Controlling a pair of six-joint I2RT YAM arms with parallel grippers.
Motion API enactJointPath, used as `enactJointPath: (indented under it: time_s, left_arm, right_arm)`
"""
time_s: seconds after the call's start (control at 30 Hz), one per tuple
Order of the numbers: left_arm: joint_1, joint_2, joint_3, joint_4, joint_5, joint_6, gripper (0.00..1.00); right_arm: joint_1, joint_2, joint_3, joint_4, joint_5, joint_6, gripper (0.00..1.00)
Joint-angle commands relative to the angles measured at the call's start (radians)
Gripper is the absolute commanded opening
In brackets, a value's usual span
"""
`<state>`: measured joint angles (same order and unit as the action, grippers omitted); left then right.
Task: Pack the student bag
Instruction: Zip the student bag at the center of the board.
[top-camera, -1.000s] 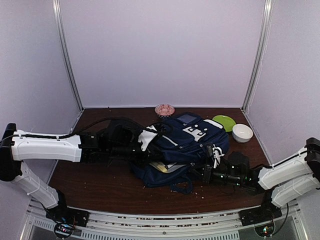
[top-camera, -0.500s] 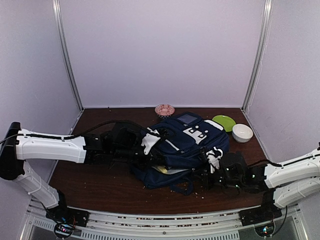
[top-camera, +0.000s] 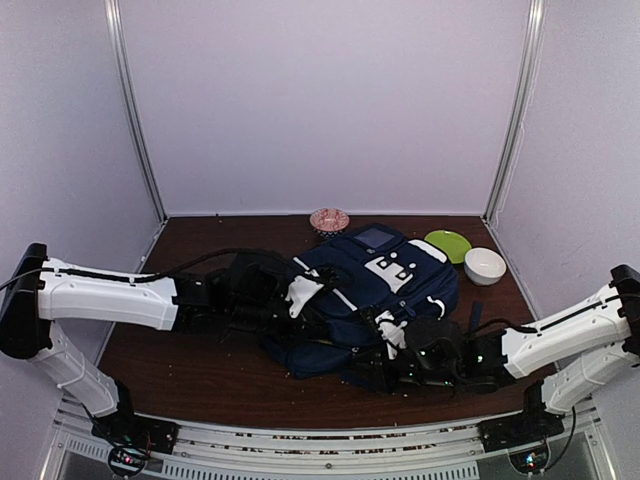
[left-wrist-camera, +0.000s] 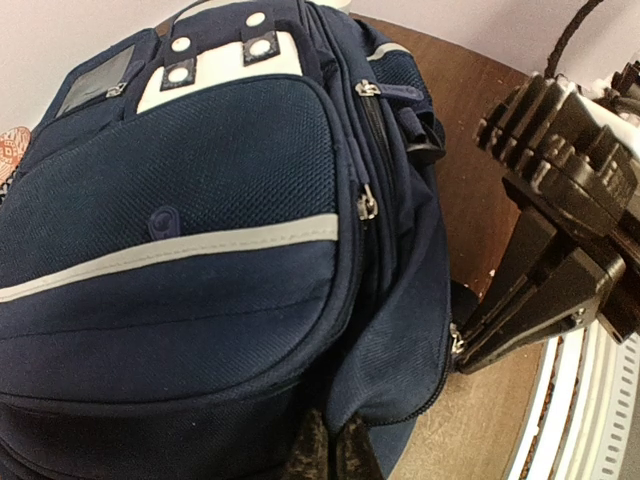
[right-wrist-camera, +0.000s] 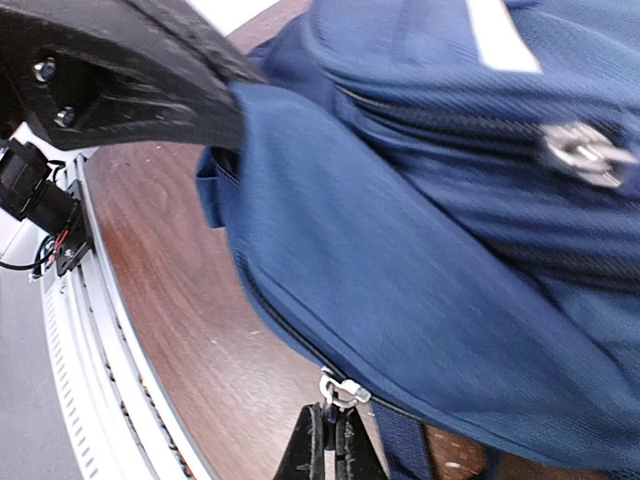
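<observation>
The right pincer (right-wrist-camera: 328, 418), clenched on the small silver zipper pull (right-wrist-camera: 340, 390), sits at the near edge of the large navy-blue fabric backpack (top-camera: 385, 275).

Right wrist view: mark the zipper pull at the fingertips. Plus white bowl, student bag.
zipper pull (right-wrist-camera: 341, 390), right wrist view, metal tab.
white bowl (top-camera: 486, 277), top external view, near wall.
student bag (left-wrist-camera: 200, 180), left wrist view, mesh front pocket.
</observation>
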<state>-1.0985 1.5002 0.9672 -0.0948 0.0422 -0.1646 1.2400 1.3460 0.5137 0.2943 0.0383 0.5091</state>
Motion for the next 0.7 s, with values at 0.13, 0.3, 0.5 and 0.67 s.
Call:
enactJointPath:
  time_s: [0.13, 0.3, 0.5, 0.67]
  left_arm:
    - [-0.006, -0.009, -0.011, 0.141, 0.017, -0.040, 0.00]
    - [-0.006, -0.033, -0.025, 0.152, 0.012, -0.037, 0.00]
    - [-0.006, -0.074, -0.081, 0.220, 0.023, -0.048, 0.00]
    - [-0.006, -0.073, -0.084, 0.225, 0.029, -0.061, 0.00]
  right_arm:
    - [0.059, 0.053, 0.084, 0.072, -0.075, 0.012, 0.00]
    - [0.066, 0.064, 0.094, 0.054, -0.063, 0.013, 0.00]
    - [0.066, 0.058, 0.087, 0.039, -0.044, 0.023, 0.00]
    - [0.069, 0.048, 0.090, 0.036, -0.033, 0.026, 0.00]
